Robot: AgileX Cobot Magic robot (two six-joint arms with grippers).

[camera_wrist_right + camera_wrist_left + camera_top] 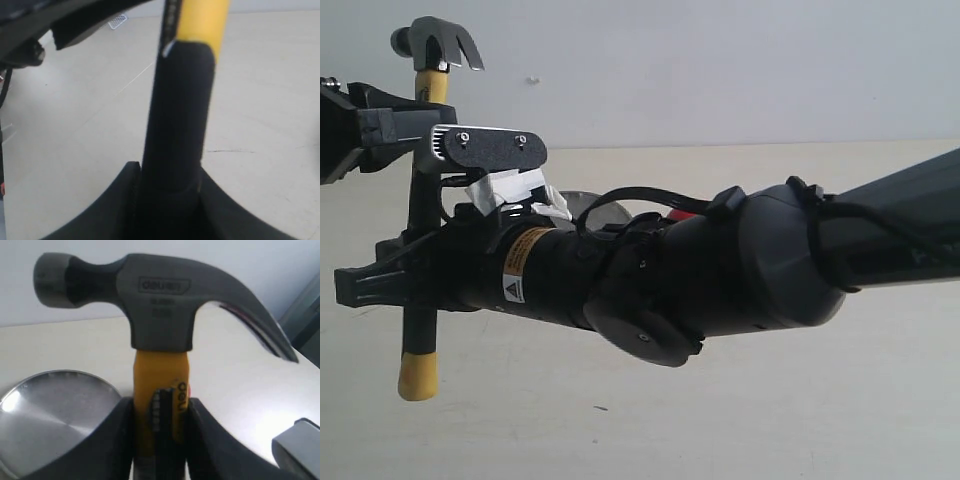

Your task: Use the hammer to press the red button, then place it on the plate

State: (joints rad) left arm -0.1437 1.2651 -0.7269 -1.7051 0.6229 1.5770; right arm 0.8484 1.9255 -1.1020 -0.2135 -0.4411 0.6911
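The hammer [420,200] stands upright in the air at the left of the exterior view, dark steel head [160,295] on top and yellow end [418,375] at the bottom. My left gripper [160,407] is shut on its yellow neck just under the head. My right gripper [170,172], reaching across from the right, is shut on the black handle [180,115] lower down. The silver plate [50,415] lies on the table below and behind the hammer. Only a red sliver of the button [682,213] shows behind my right arm.
My right arm [740,260] stretches across the middle of the exterior view and hides most of the table behind it. A pale beige tabletop [620,420] runs beneath, against a plain white wall. A grey metal corner [300,445] sits at one edge of the left wrist view.
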